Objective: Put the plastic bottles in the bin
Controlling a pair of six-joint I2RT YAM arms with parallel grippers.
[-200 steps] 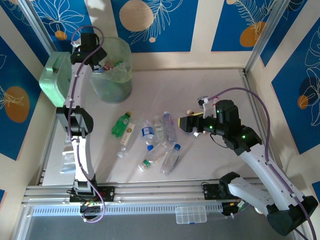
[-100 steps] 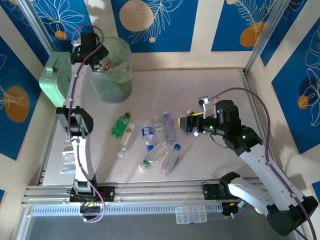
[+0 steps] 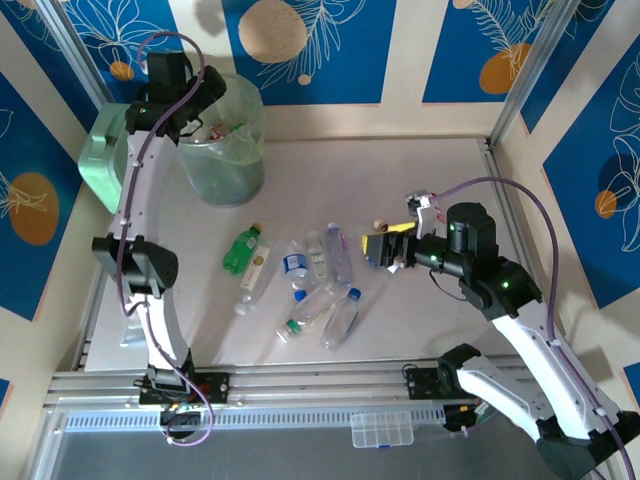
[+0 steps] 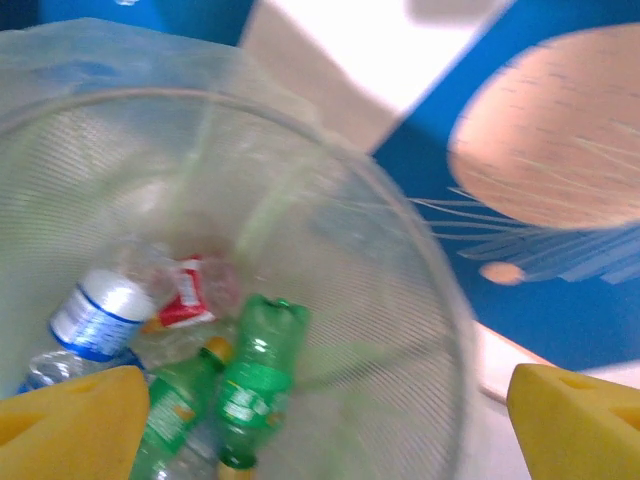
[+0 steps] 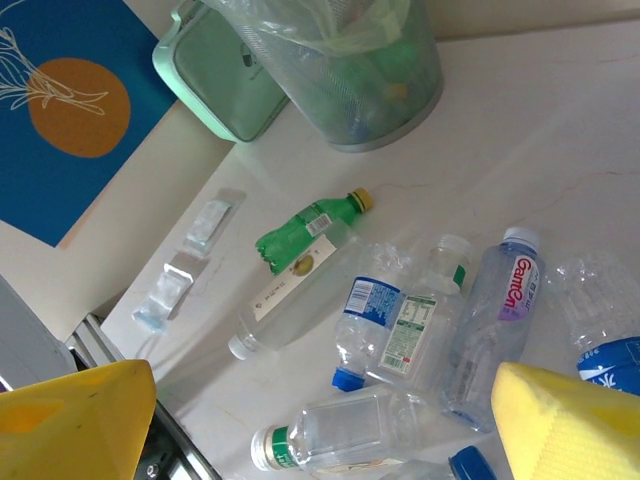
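Robot lab cell: aluminium-framed table (image 3: 420, 170), printed backdrop walls (image 3: 330, 50).

My bench (image 3: 430, 170): white top. The bin (image 3: 225, 175) stands far-left with a mint-green box (image 3: 103, 165) just beside it. Loose plastic bottles (image 3: 318, 285) lie clustered mid-bench, a green bottle (image 3: 241, 250) at the cluster's left. Two clear packets (image 5: 213, 222) lie near the left edge.

We count eight plastic bottles (image 5: 495, 310) loose on the table (image 3: 430, 180): one green, seven clear. One bin (image 3: 225, 170) at 10 o'clock holds two more green and one blue-labelled; remainder too blurred to count. One mint container (image 3: 100, 160).
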